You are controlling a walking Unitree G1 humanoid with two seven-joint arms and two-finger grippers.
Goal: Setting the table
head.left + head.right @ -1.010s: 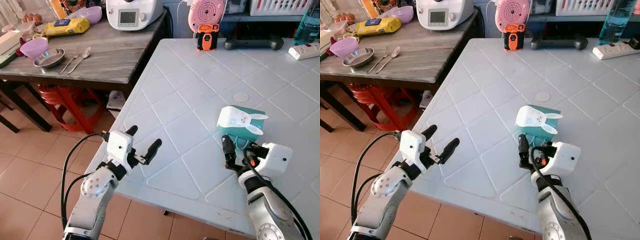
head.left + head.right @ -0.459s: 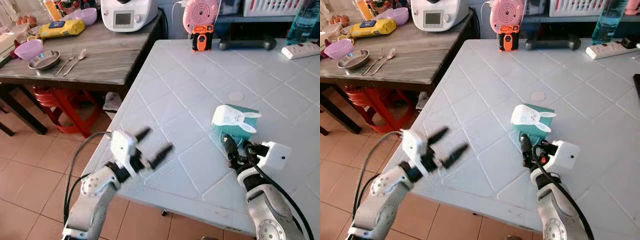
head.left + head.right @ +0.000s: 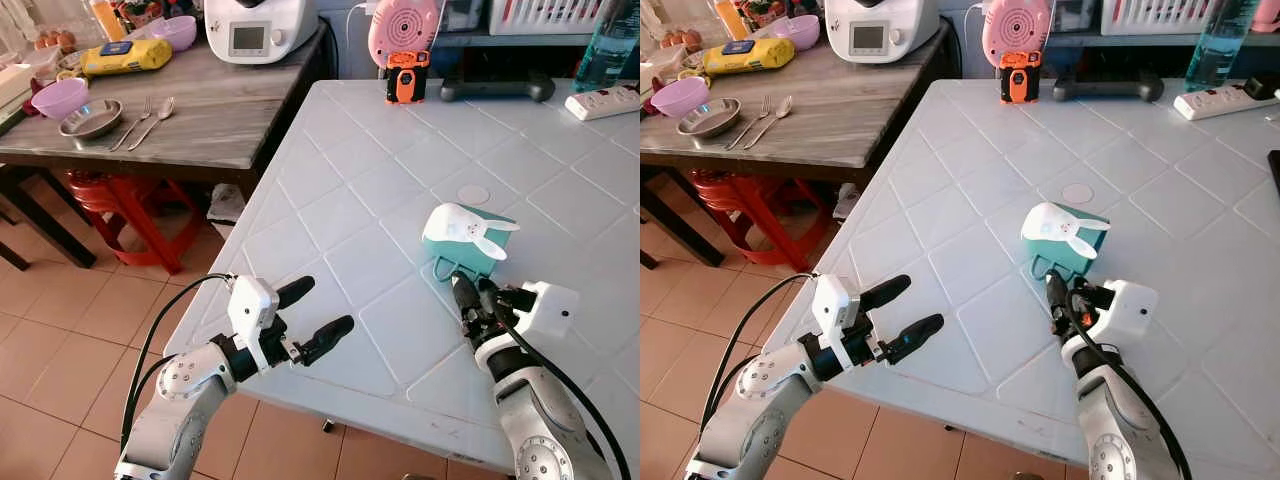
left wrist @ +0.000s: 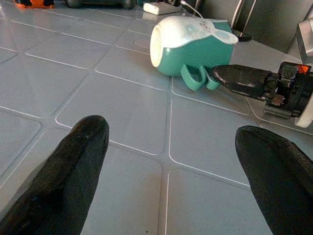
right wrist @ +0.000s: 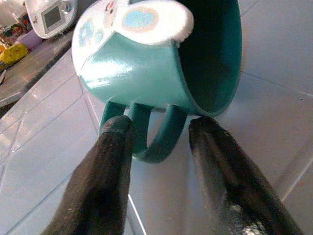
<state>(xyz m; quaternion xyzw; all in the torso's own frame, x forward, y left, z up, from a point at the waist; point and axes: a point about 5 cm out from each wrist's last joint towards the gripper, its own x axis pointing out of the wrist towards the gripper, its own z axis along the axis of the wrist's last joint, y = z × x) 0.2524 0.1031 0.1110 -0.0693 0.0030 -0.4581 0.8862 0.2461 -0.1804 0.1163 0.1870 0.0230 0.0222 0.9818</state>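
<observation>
- The two head views looked forward and down from above the near edge of the white tiled table [image 3: 400, 180], one set slightly to the side of the other, sharing nearly the whole scene.
- Both took in the dark wooden side table [image 3: 200, 110] at the robot's left and the tiled floor [image 3: 60, 330] below.
- The left wrist view looked low across the tabletop, between its own two fingers [image 4: 73, 166], toward the teal mug [image 4: 188, 46] lying on its side and the right gripper [image 4: 244, 81] beside it.
- The right wrist view sat very close to that mug's handle [image 5: 156, 132], facing along its fingers [image 5: 105, 171] toward the side table.
</observation>
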